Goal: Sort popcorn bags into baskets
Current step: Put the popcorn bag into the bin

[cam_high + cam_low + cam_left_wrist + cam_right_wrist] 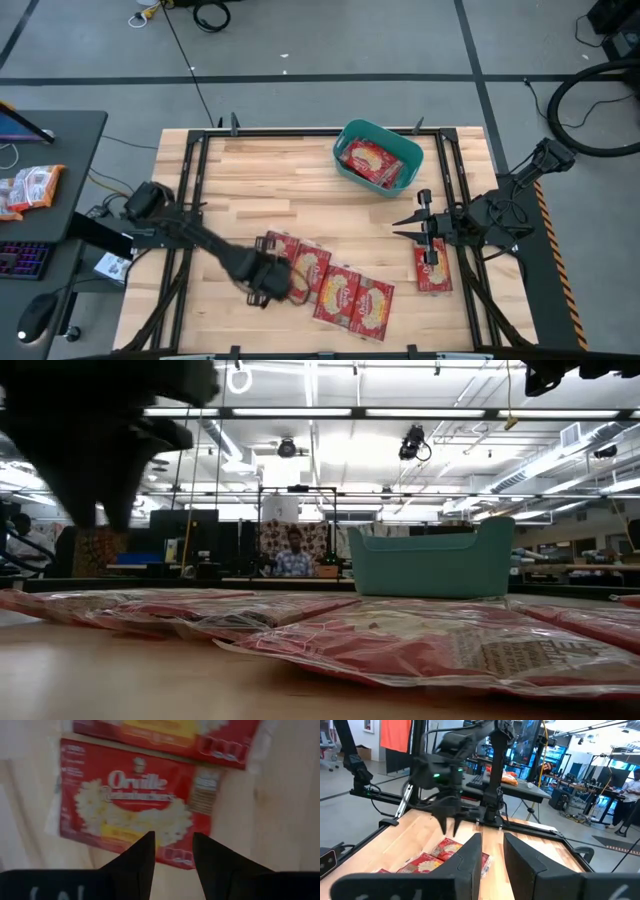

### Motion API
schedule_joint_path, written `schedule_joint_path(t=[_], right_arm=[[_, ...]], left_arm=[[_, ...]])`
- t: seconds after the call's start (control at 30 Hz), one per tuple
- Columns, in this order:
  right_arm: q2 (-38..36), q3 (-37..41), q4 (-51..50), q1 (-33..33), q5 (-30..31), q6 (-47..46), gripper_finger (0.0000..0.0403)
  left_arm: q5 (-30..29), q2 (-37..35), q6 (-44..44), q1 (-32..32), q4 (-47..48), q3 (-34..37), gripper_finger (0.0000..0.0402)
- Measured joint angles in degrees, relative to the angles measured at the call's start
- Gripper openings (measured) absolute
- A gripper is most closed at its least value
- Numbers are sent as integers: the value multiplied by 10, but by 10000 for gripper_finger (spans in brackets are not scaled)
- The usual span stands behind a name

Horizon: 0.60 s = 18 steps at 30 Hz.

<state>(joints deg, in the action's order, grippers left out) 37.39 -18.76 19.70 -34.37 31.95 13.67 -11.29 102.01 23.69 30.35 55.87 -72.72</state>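
Note:
Several red popcorn bags [325, 280] lie flat in a slanting row near the table's near edge. One more bag [433, 266] lies under the right arm, and at least one [372, 160] lies inside the teal tub [345, 140] at the far side. My left gripper [172, 847] is open and hovers over the row's leftmost bag [130, 805], fingers pointing down at its near edge. In the low view it [100, 450] hangs above the bags [180, 610]. My right gripper [492, 852] is open, held level above the table's right side, pointing left.
A black metal frame [195, 180] runs along the table's edges. A side desk at the left holds orange-and-white snack packets [30, 186], a keyboard and a mouse. Bare wood [290, 190] lies between the row of bags and the tub [430, 560]. A person sits in the room beyond the table.

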Motion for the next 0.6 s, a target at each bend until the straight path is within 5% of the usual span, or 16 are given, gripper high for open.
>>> schedule_joint_path(t=[0.33,0.6], right_arm=[[2,0,7,0,0,2,86],[5,0,13,1,0,14,86]], left_arm=[[-63,21,57,111,14,0,192],[-135,79,58,129,17,0,243]])
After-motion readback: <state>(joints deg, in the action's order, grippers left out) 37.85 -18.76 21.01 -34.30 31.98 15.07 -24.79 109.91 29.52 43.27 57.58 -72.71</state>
